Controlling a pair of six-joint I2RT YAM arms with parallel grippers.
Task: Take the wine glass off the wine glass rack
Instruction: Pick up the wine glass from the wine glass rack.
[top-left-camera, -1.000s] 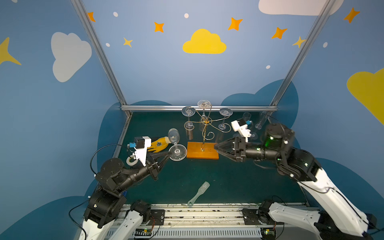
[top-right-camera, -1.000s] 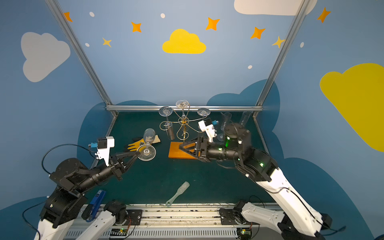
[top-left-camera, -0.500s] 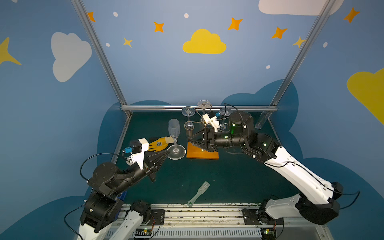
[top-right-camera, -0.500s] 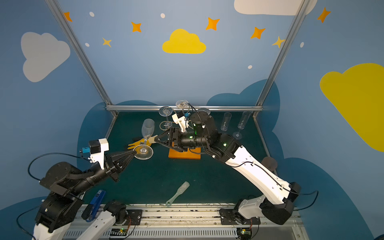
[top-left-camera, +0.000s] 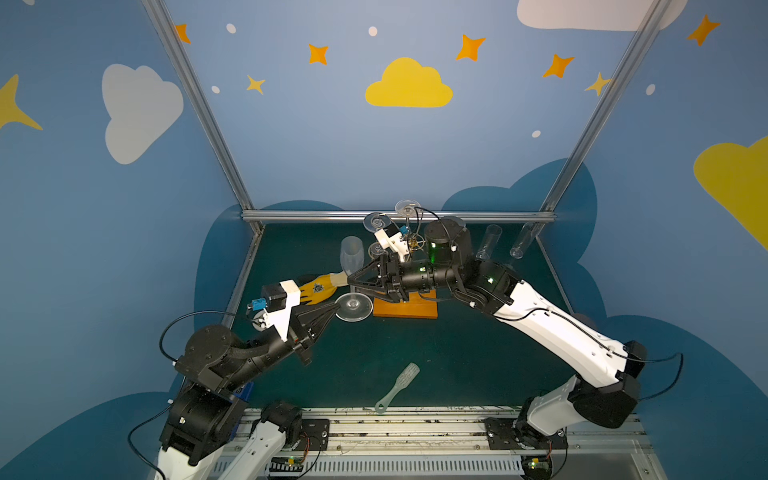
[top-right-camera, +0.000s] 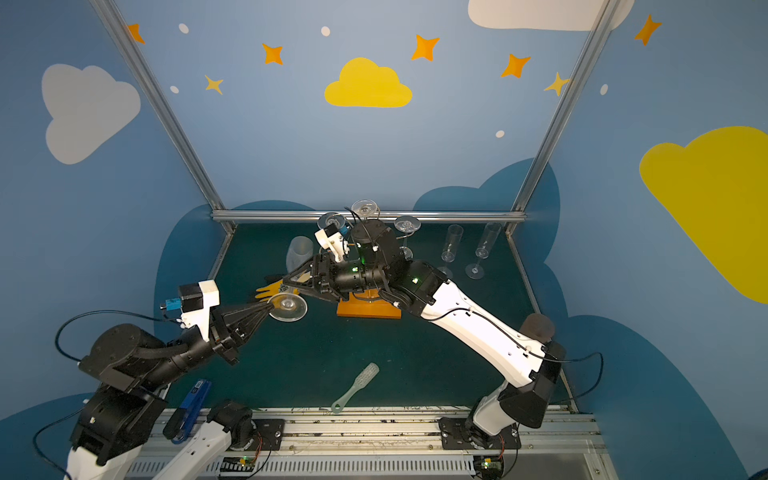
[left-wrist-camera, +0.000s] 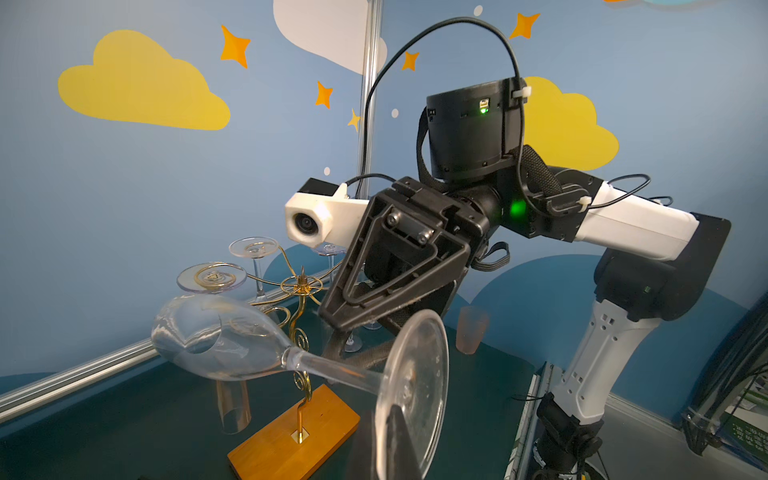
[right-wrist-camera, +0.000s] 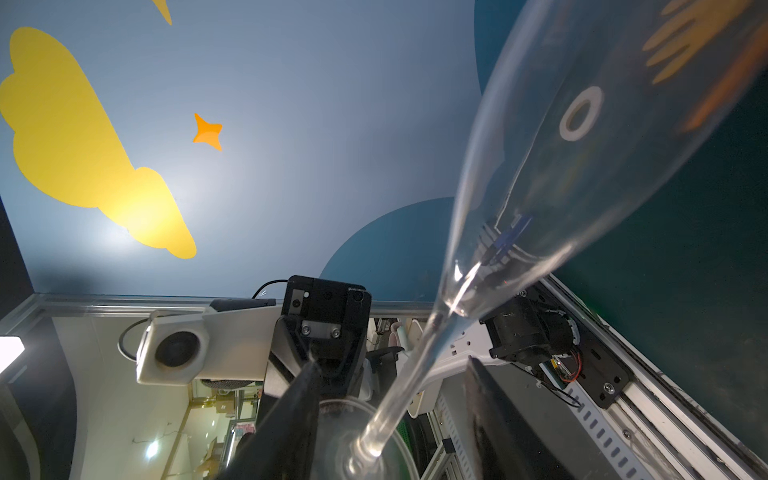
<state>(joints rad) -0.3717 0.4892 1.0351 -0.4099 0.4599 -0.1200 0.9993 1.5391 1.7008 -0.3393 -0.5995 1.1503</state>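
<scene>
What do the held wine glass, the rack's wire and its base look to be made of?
Wine glass: clear glass or plastic, glossy; the background shows through it.
Rack wire: thin metal, likely, with a shiny gold finish.
Base: orange wood, seemingly; smooth, slight sheen.

- Both top views look from high above the front rail, down and toward the back wall. They stand far enough off to hold the whole tabletop, the left arm and the right arm. They share nearly the same scene, slightly shifted sideways.
- The left wrist view looks from the left arm across the tabletop, close on the wine glass. The wine glass rack and the right arm's camera are behind it.
- The right wrist view faces the opposite way, very near the same glass's stem, toward the left arm's camera.
- The two wrist views share the glass.
</scene>
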